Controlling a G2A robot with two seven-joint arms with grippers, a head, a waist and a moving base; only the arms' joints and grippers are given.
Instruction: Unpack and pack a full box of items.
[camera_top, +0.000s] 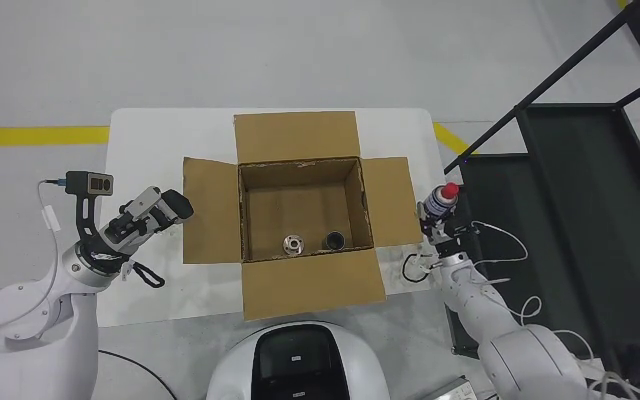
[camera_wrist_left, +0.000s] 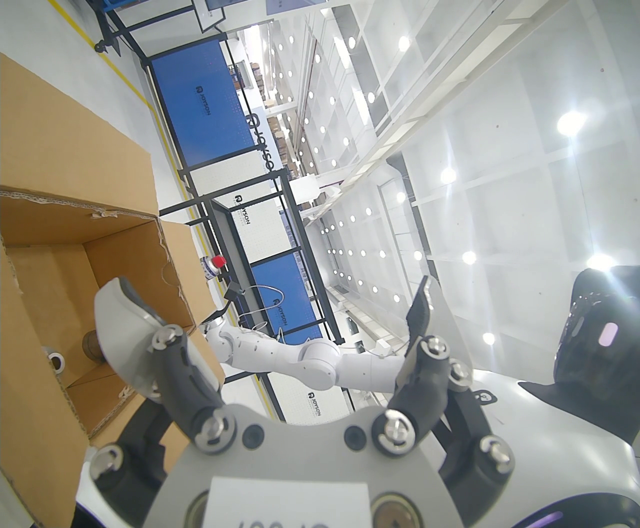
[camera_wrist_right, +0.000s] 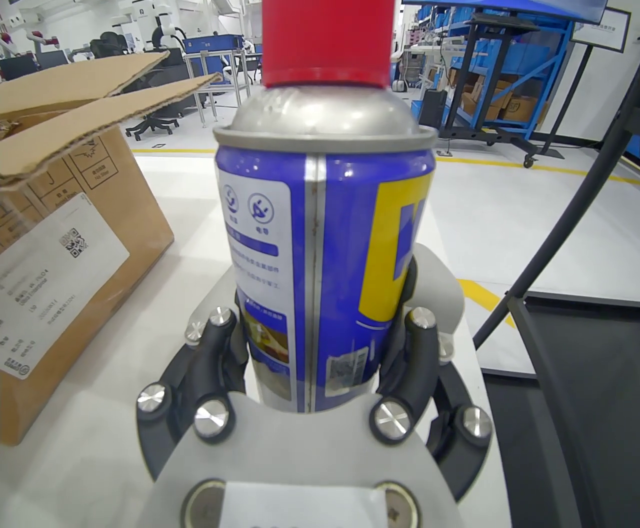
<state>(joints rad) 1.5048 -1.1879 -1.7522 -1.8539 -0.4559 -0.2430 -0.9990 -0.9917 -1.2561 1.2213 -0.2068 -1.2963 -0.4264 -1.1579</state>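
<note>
1. A brown cardboard box (camera_top: 296, 135) sits open at the middle of the white table (camera_top: 170, 135), with all four flaps folded outward.
2. Inside, close to the near wall, lie a small silvery round item (camera_top: 293, 243) and, just to its right, a dark cylindrical item (camera_top: 334, 239).
3. The right end effector (camera_wrist_right: 325, 300) is clamped around the lower body of a blue-and-yellow metal spray can with a red cap (camera_wrist_right: 325, 225). It holds the can upright, right of the box's right flap, by the table's right edge.
4. The left end effector (camera_wrist_left: 270, 305) is left of the box's left flap, its fingers spread apart and holding nothing.
</note>
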